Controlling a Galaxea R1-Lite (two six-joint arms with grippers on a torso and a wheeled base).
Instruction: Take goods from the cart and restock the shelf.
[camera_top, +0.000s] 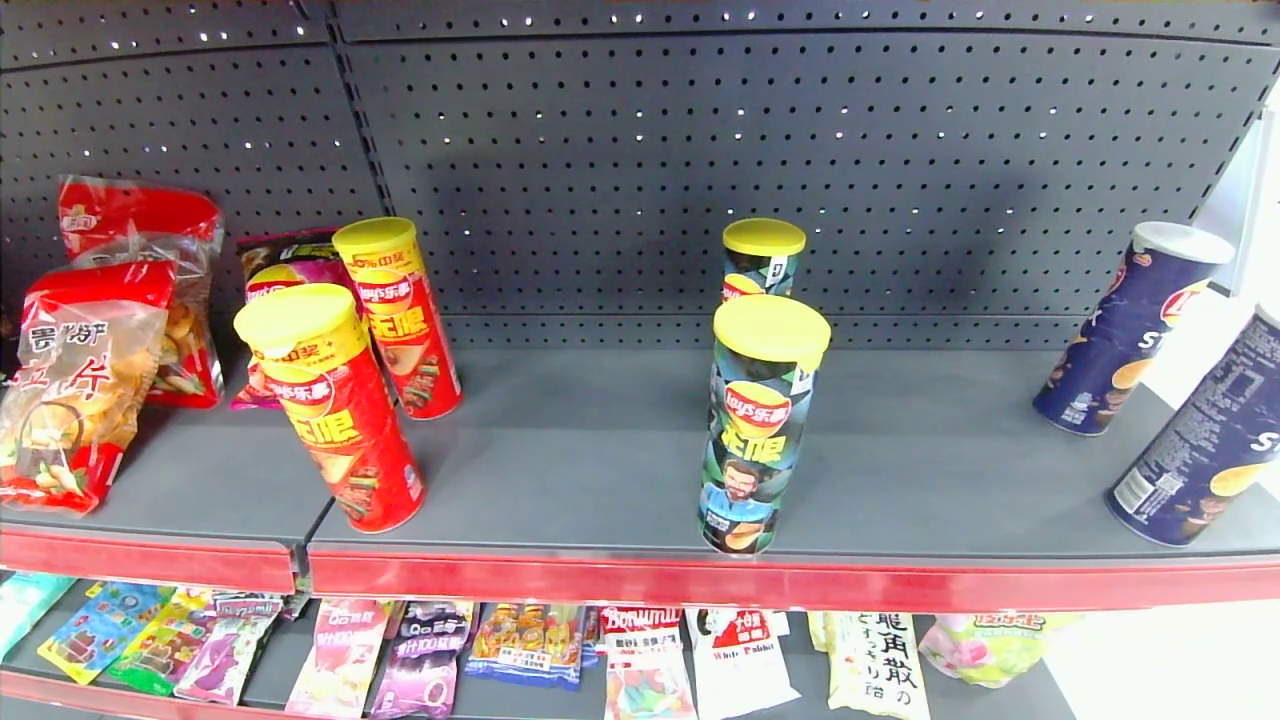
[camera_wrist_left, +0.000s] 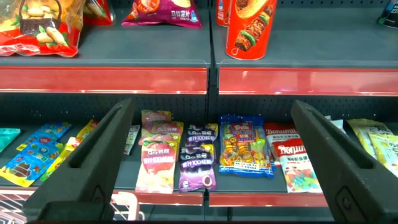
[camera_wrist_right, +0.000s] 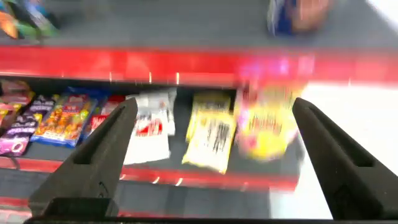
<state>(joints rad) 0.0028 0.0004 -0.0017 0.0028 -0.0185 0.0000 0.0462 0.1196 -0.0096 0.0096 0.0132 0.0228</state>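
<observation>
The grey shelf (camera_top: 560, 450) with a red front edge carries upright chip cans: two red ones (camera_top: 335, 405) at the left, two green ones (camera_top: 760, 420) in the middle, two dark blue ones (camera_top: 1130, 330) at the right. My left gripper (camera_wrist_left: 208, 158) is open with nothing between its fingers, held in front of the lower shelf's candy bags (camera_wrist_left: 198, 165), below the red can (camera_wrist_left: 250, 28). My right gripper (camera_wrist_right: 208, 155) is also open and holds nothing, facing the lower shelf's white and yellow bags (camera_wrist_right: 211, 134) under a blue can (camera_wrist_right: 295, 15).
Red snack bags (camera_top: 80, 380) stand at the shelf's far left. The lower shelf (camera_top: 560, 700) holds a row of flat candy and snack packets. A perforated back panel (camera_top: 700, 150) closes the shelf behind. Wide bare gaps lie between the can groups.
</observation>
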